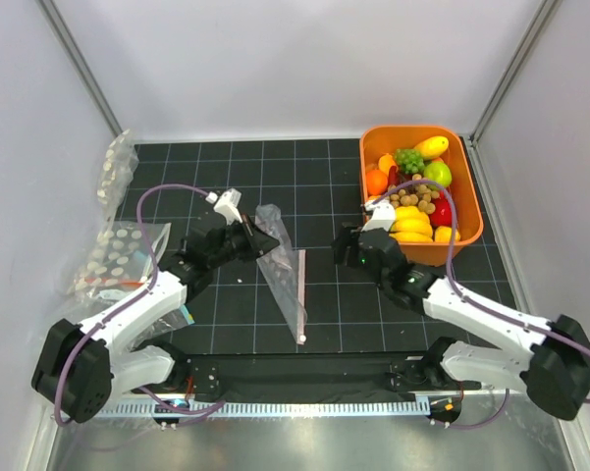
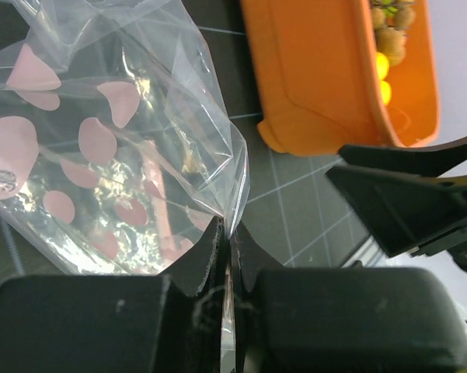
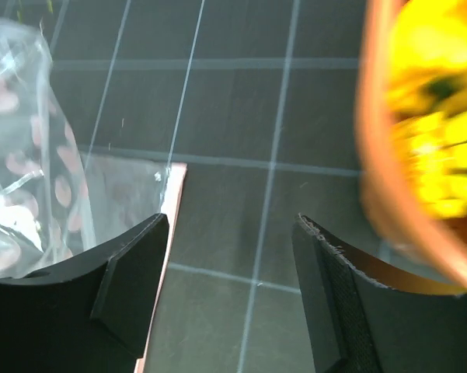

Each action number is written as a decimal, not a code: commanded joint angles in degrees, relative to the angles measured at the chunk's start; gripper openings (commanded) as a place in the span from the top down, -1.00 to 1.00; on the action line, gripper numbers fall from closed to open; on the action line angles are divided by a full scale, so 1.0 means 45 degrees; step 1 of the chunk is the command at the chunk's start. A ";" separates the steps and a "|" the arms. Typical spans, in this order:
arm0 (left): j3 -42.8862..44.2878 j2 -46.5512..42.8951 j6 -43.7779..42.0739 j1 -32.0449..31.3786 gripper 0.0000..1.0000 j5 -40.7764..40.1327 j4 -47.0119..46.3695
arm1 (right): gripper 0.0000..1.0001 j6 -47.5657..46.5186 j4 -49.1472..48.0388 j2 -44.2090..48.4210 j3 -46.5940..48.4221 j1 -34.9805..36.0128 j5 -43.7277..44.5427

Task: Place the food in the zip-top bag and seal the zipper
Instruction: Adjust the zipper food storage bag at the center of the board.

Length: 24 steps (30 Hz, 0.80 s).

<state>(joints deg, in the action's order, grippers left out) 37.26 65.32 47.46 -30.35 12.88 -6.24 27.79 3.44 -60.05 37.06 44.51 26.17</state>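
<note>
Nearest the arm bases: zipper [image 1: 301, 294] flat on the dark gridded mat [image 1: 334, 177], running away from the near edge. Just left of it, zip-top bag [image 1: 278, 257] tilted, far corner lifted, lower part on the mat. Pinched at that lifted fold by the left gripper [image 1: 247, 238]; jaws clenched tight on the plastic, no gap between them in the wrist view. To the right, apart from the bag: right gripper [image 1: 347, 245], jaws spread wide, grasping nothing, hovering between zipper and orange tub [image 1: 471, 211]. Farthest: food [image 1: 412, 196] piled in the tub.
</note>
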 commanded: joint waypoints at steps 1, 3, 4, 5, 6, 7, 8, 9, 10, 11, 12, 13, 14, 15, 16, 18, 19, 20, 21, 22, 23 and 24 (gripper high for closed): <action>0.0003 -0.0198 -0.0352 0.0006 0.85 -0.0966 0.0176 | -0.41 0.0854 -0.1466 -0.1162 0.0494 0.0050 -0.1538; -0.0114 -0.0471 -0.0430 0.0006 0.85 -0.1221 0.0253 | -0.41 0.1128 -0.1410 -0.2451 0.0864 0.0050 -0.1888; -0.0134 -0.0550 -0.0469 0.0006 0.85 -0.1397 0.0273 | -0.38 0.1303 -0.1429 -0.2785 0.0963 0.0050 -0.2103; -0.0154 -0.0628 -0.0508 0.0006 0.85 -0.1437 0.0312 | -0.36 0.1363 -0.1506 -0.3291 0.1022 0.0050 -0.2299; -0.0193 -0.0725 -0.0527 0.0006 0.85 -0.1457 0.0312 | -0.36 0.1441 -0.1739 -0.3450 0.1023 0.0069 -0.2610; -0.0232 -0.0726 -0.0508 0.0006 0.84 -0.1496 0.0312 | -0.36 0.1615 -0.1858 -0.3549 0.0984 0.0069 -0.2768; -0.0290 -0.0726 -0.0489 0.0006 0.85 -0.1554 0.0235 | -0.36 0.1714 -0.1955 -0.3646 0.0945 0.0108 -0.2885; -0.0310 -0.0726 -0.0489 0.0006 0.85 -0.1555 0.0196 | -0.36 0.1695 -0.2169 -0.3744 0.0906 0.0128 -0.2983; -0.0310 -0.0610 -0.0489 0.0006 0.85 -0.1574 0.0176 | -0.36 0.1695 -0.2171 -0.3822 0.0925 0.0186 -0.2965; -0.0310 -0.0551 -0.0469 0.0006 0.85 -0.1516 0.0156 | -0.36 0.1695 -0.2171 -0.3881 0.0944 0.0361 -0.2887; -0.0291 -0.0493 -0.0469 0.0006 0.85 -0.1477 0.0137 | -0.36 0.1695 -0.2191 -0.4075 0.0983 0.0420 -0.2848; -0.0271 -0.0415 -0.0469 0.0006 0.85 -0.1419 0.0137 | -0.36 0.1695 -0.2268 -0.4193 0.1022 0.0537 -0.2848; -0.0232 -0.0395 -0.0469 0.0006 0.85 -0.1379 0.0117 | -0.36 0.1695 -0.2269 -0.4330 0.1081 0.0693 -0.2828; -0.0251 -0.0414 -0.0469 0.0006 0.85 -0.1360 0.0117 | -0.36 0.1695 -0.2269 -0.4524 0.1236 0.0810 -0.2828; -0.0252 -0.0433 -0.0469 0.0006 0.85 -0.1379 0.0098 | -0.36 0.1715 -0.2269 -0.4894 0.1315 0.0908 -0.2828; -0.0330 -0.0589 -0.0469 0.0006 0.85 -0.1437 0.0039 | -0.36 0.1695 -0.2308 -0.5325 0.1587 0.1239 -0.2828; -0.0388 -0.0648 -0.0488 0.0006 0.85 -0.1437 0.0020 | -0.35 0.1695 -0.2308 -0.5733 0.1705 0.1377 -0.2828; -0.0466 -0.0784 -0.0489 0.0006 0.85 -0.1437 -0.0077 | -0.34 0.1695 -0.2289 -0.5911 0.1803 0.1494 -0.2828; -0.0524 -0.0862 -0.0489 0.0006 0.86 -0.1476 -0.0117 | -0.34 0.1715 -0.2308 -0.6068 0.1920 0.1611 -0.2809; -0.0564 -0.0921 -0.0508 0.0006 0.85 -0.1515 -0.0156 | -0.34 0.1695 -0.2308 -0.6398 0.2095 0.1844 -0.2809; -0.0603 -0.0999 -0.0508 0.0006 0.85 -0.1554 -0.0195 | -0.33 0.1715 -0.2289 -0.6537 0.2174 0.1943 -0.2751; -0.0622 -0.1038 -0.0508 0.0006 0.85 -0.1593 -0.0215 | -0.33 0.1734 -0.2288 -0.6693 0.2310 0.2022 -0.2731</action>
<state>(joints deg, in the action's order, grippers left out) 34.87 62.70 46.04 -30.35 6.98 -4.84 34.68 -4.73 -89.12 44.18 52.18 13.63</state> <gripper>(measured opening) 0.075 0.670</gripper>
